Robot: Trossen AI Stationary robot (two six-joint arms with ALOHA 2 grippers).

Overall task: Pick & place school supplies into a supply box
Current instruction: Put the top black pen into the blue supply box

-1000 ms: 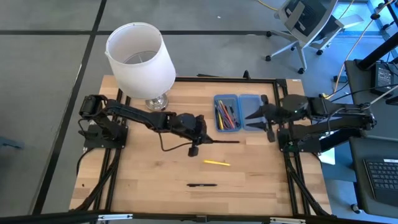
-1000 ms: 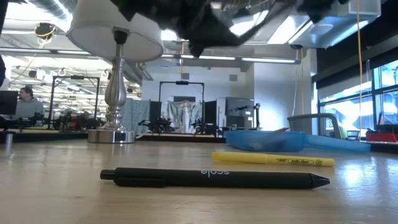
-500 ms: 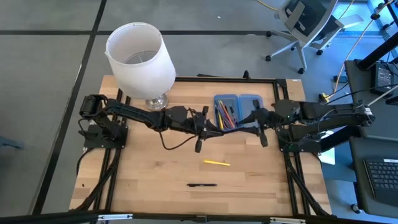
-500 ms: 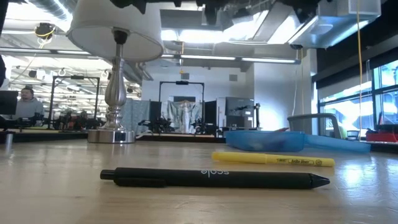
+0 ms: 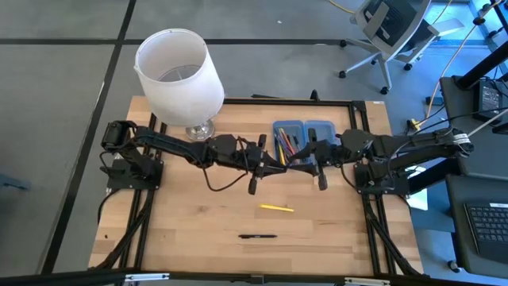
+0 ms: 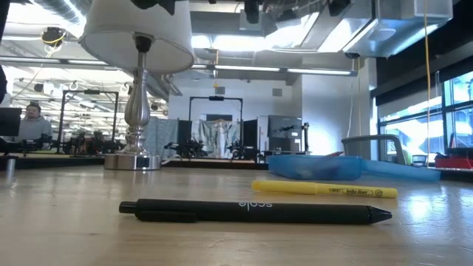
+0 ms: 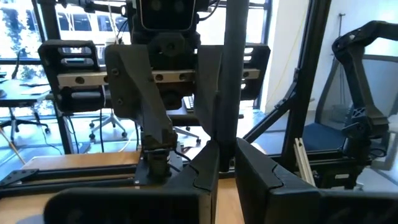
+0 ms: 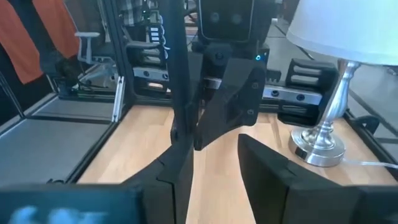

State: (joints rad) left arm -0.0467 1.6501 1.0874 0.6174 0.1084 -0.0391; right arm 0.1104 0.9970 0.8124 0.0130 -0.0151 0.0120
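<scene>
- High view: the box lies open at the back of the worktop, right of centre, its 2 halves side by side.
- It is translucent blue with rounded corners. The left half holds several pens, orange, yellow and dark, most running along the half's long axis, front to back.
- The yellow pen lies on the bare wood in front of the box, its long axis left to right and slightly tilted.
- The black pen lies nearer the front edge, also left to right. In the low view its tip points to that picture's right and white lettering shows on its barrel.
- The left pincer hangs at the box's left edge, its fingers pressed almost together on a dark held pen, which stands upright from their tips.
- The right pincer faces it from over the box, fingers spread with a clear gap. The held pen runs just beside 1 finger; I cannot tell whether it touches.
- A white lamp stands at the back left.
</scene>
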